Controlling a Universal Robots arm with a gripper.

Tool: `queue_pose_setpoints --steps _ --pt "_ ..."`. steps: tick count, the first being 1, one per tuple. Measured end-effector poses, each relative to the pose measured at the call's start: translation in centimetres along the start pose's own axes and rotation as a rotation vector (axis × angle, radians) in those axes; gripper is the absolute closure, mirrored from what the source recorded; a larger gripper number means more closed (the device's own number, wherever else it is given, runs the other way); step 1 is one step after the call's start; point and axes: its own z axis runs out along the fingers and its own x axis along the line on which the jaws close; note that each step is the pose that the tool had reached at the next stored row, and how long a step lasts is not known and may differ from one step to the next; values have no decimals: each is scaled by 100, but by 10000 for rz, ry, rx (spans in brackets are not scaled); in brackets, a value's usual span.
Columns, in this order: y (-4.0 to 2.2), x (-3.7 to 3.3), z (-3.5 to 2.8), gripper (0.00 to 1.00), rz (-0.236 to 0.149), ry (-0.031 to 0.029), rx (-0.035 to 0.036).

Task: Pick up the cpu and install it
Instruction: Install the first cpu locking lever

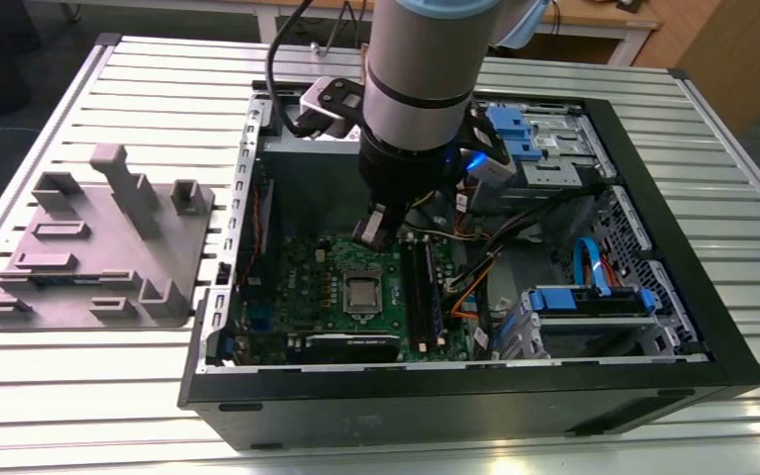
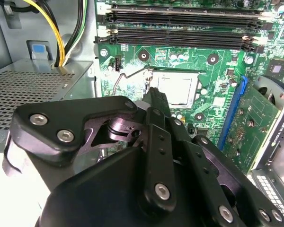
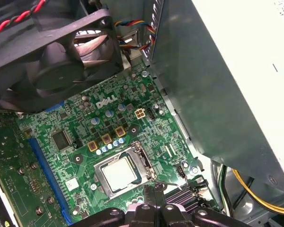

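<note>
- The cpu [image 3: 119, 172], a small flat square chip with a pale silver-grey metal top, sits level in its socket on the green motherboard [image 1: 304, 265].
- Its top is plain and smooth with a dull, even sheen. It looks lighter than everything around it on the board.
- A rectangular silver metal socket frame [image 3: 144, 165] runs around the chip on all four sides and lies close against its edges.
- In the exterior view the chip lies at about six o'clock from the black gripper [image 1: 372, 236], near it but apart.
- The jaws are clenched together and grasp nothing. In both wrist views the narrow black fingertips [image 3: 153, 196] meet in one point, just beside the socket frame. Whether they touch the board I cannot tell.
- Long narrow black memory sticks [image 1: 416, 287] stand at three o'clock from the chip in the exterior view, just beside the socket.
- A round black cooling fan [image 3: 57, 61] hangs over the far part of the board in the first wrist view.
- The board lies inside an open black computer case [image 1: 486, 396] on a slatted metal table [image 1: 90, 396].
- A grey plastic tray with moulded blocks [image 1: 90, 257] rests at nine o'clock from the case, well apart from the chip.
</note>
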Motion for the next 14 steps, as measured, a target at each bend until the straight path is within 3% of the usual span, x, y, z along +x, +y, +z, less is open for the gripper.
queue_pose_setpoints --steps 14 --pt "0 0 0 90 192 -9 6"
